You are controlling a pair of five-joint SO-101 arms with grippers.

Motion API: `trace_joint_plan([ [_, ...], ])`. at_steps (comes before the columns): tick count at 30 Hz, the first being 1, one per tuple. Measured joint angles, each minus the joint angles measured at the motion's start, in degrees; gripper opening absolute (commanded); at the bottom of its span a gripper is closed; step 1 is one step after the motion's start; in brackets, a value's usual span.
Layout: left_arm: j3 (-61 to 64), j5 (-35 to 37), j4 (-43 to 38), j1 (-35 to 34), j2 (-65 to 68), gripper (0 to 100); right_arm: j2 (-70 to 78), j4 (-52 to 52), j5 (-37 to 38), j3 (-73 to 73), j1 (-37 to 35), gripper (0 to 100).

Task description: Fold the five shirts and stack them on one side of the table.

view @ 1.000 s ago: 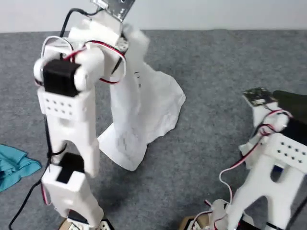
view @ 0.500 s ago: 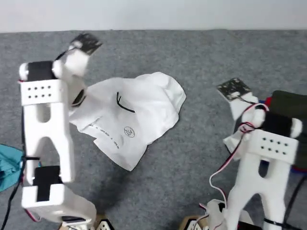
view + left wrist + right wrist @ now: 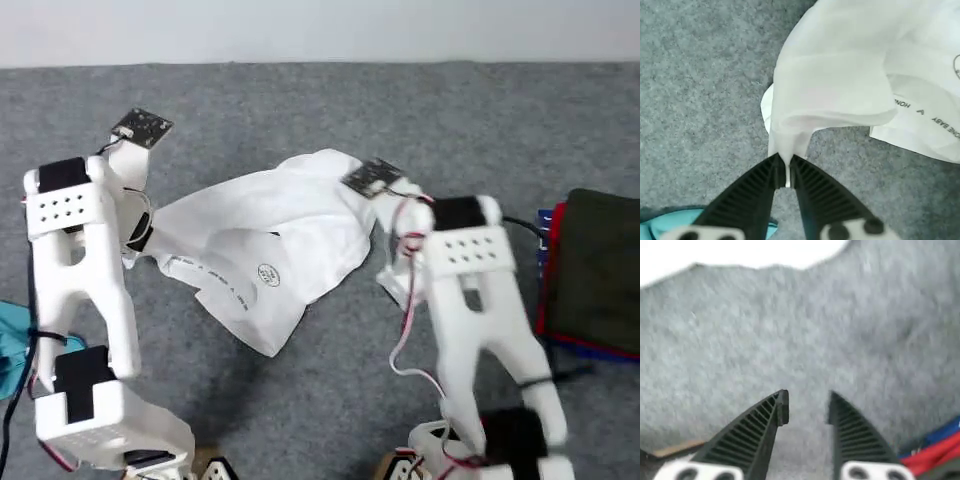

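A white shirt (image 3: 270, 235) lies crumpled in the middle of the grey table. My left gripper (image 3: 786, 170) is shut on a pinched edge of the white shirt (image 3: 840, 65), at the shirt's left side beside the left arm (image 3: 70, 200). The right arm (image 3: 465, 250) leans over the shirt's right edge. Just above bare table, my right gripper (image 3: 805, 410) stands open with nothing between its fingers, and the white shirt's hem (image 3: 740, 250) lies a little ahead of it. A stack of folded shirts (image 3: 600, 265), dark green on top, sits at the right edge.
A crumpled teal shirt (image 3: 15, 345) lies at the table's left edge, close behind my left gripper (image 3: 655, 227). The red and blue layers of the stack (image 3: 935, 450) lie near my right gripper. A pale wall borders the far side of the table.
The left arm has come down and pulled the lifted white shirt leftwards, so it now lies spread on the table. The right arm has swung from the stack over to the shirt's right edge.
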Motion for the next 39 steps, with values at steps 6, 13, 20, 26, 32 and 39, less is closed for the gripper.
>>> trace_joint_plan([
  [6, 0.2, 0.0, -0.4, 0.0, 0.0, 1, 13.1, -0.8, -1.9, -12.7, -5.8, 18.9],
  [13, 0.2, 0.0, -0.4, 0.0, 0.0, 1, 28.2, -0.8, -5.2, -25.5, -9.1, 19.0],
  [20, 0.2, 0.0, -0.4, 0.0, 0.0, 1, 39.2, -0.8, -5.7, -33.8, -10.0, 18.8],
  [26, 0.2, 0.0, -1.1, 0.0, 0.0, 1, 44.0, -1.4, -5.7, -36.0, -11.5, 18.7],
  [32, 0.2, 0.0, -1.1, 0.0, 0.0, 1, 48.1, -2.0, -5.7, -38.2, -11.3, 6.9],
  [39, 0.2, 0.0, -1.1, 0.0, 0.0, 1, 48.6, -1.4, -5.5, -41.0, -11.3, 1.7],
])
